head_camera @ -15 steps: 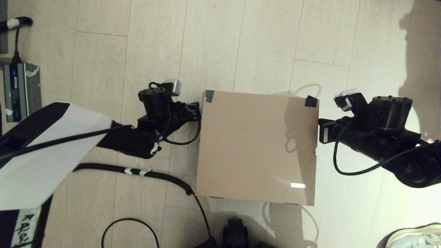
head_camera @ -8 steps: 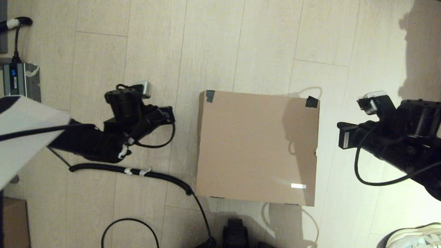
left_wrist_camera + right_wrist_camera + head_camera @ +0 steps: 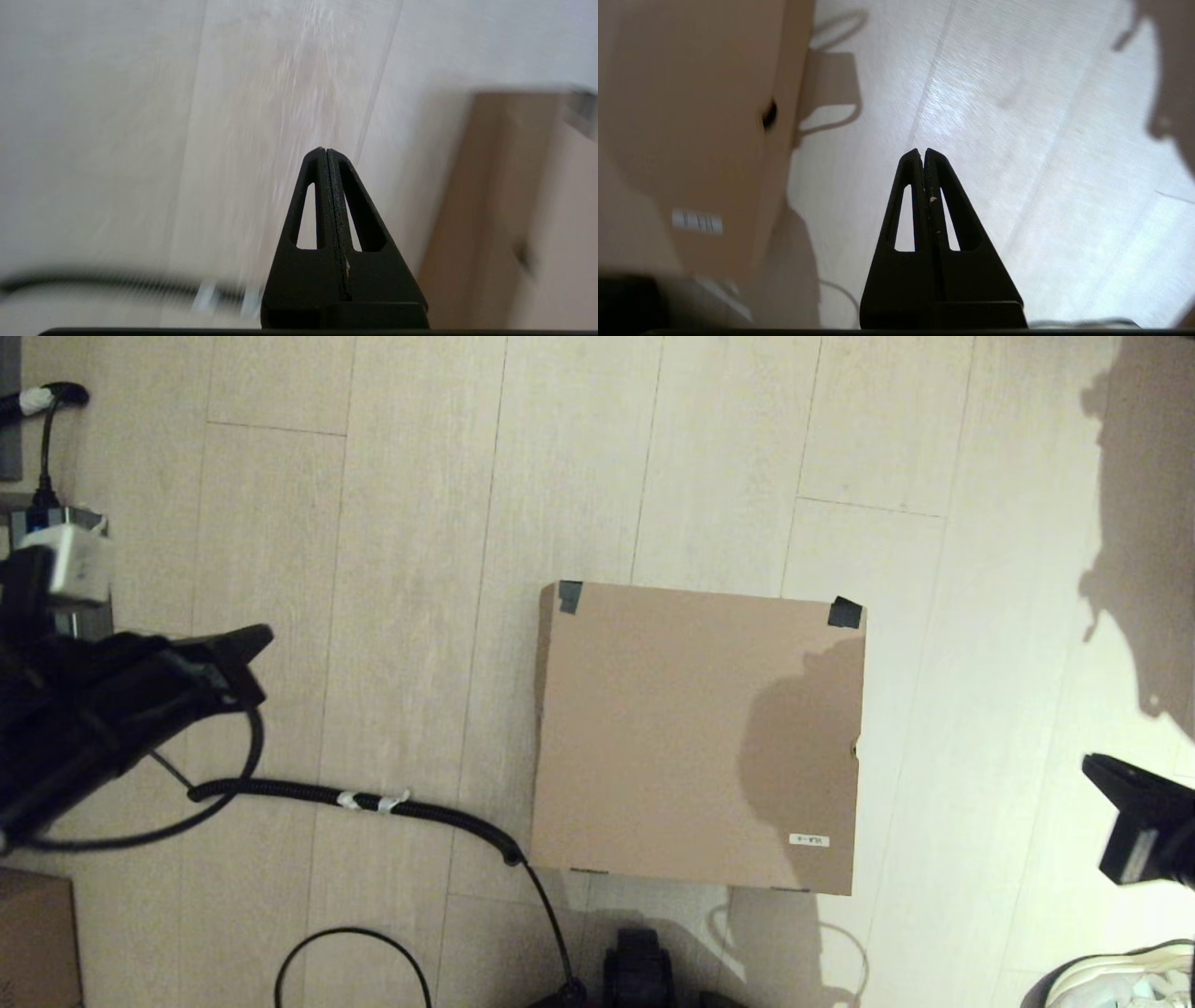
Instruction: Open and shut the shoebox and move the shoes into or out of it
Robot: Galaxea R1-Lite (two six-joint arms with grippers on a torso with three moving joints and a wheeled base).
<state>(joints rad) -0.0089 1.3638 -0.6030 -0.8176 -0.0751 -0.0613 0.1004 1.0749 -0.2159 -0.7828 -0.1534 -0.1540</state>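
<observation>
The shoebox (image 3: pixel 695 737) sits closed on the floor (image 3: pixel 420 523), lid flat. The left pincer (image 3: pixel 252 644) and right pincer (image 3: pixel 1102 775) hang well clear on either side, both pressed narrow, empty. To lift the lid, approach its free edge level and hook beneath it evenly.

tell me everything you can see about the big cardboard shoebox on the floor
The shoebox is a large, plain brown cardboard box, roughly square from above, sitting flat on the pale wood floor. Its flap lid is closed. Black tape patches mark its two far corners, and a small white label sits near the near right corner. A small notch shows on its right edge. A shadow falls across its right part. Neither gripper touches it; both are off to its sides.
</observation>
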